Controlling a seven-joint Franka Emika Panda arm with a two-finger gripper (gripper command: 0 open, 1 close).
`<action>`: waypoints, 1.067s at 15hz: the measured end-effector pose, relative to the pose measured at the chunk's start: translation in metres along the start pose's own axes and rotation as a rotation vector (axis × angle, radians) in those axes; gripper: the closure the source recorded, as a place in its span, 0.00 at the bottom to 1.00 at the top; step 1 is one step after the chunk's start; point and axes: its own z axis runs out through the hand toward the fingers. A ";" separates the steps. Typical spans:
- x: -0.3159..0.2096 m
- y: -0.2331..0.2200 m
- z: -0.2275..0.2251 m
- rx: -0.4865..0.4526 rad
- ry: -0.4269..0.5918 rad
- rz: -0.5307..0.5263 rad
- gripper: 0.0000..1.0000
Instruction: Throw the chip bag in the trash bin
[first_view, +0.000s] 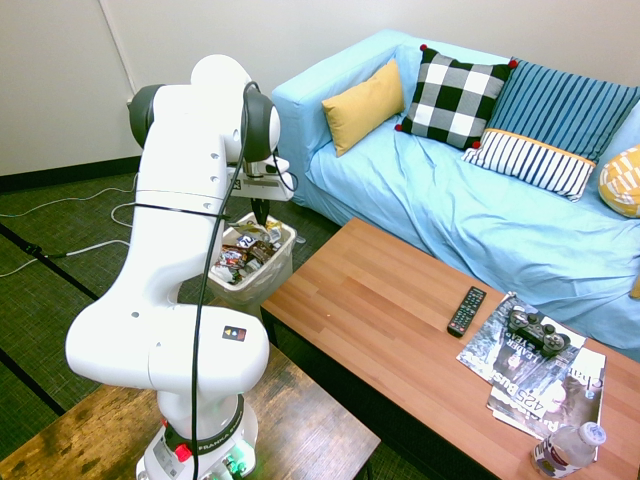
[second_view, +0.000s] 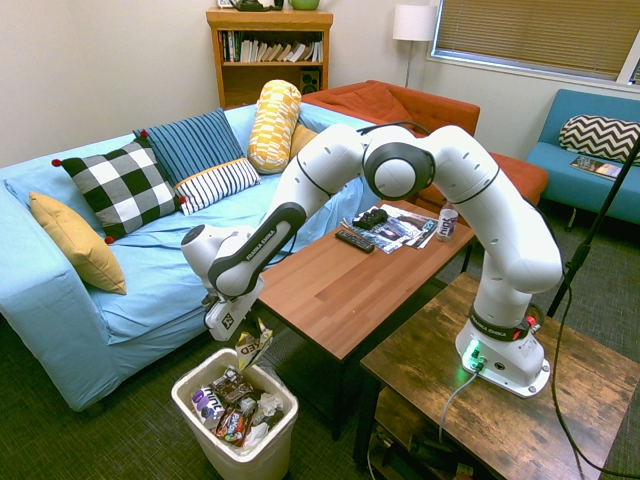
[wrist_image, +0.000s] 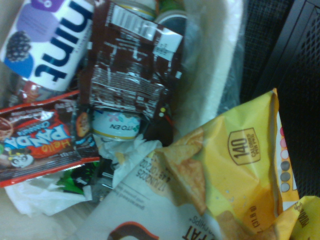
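The chip bag (second_view: 255, 347), yellow and crumpled, hangs from my gripper (second_view: 243, 338), which is shut on its top edge. It dangles just above the far rim of the white trash bin (second_view: 246, 462), on the coffee table side. From the other side, the gripper (first_view: 258, 212) points straight down over the bin (first_view: 264, 286), and the bag (first_view: 263, 232) shows as a small yellowish scrap below it. The wrist view shows the yellow bag (wrist_image: 235, 170) up close at the lower right, with the bin's contents behind it.
Several wrappers and a purple-printed bottle (wrist_image: 47, 45) lie in the bin. The wooden coffee table (second_view: 330, 290) stands right beside it, carrying a remote (first_view: 466, 310), magazines (first_view: 545, 385) and a water bottle (first_view: 567, 448). The blue sofa (second_view: 60, 300) stands on the bin's other side.
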 end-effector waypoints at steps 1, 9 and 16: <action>-0.009 -0.010 0.000 -0.007 0.006 -0.013 1.00; -0.045 -0.051 0.019 -0.024 0.033 -0.081 0.00; -0.050 -0.056 0.027 -0.030 0.034 -0.094 0.00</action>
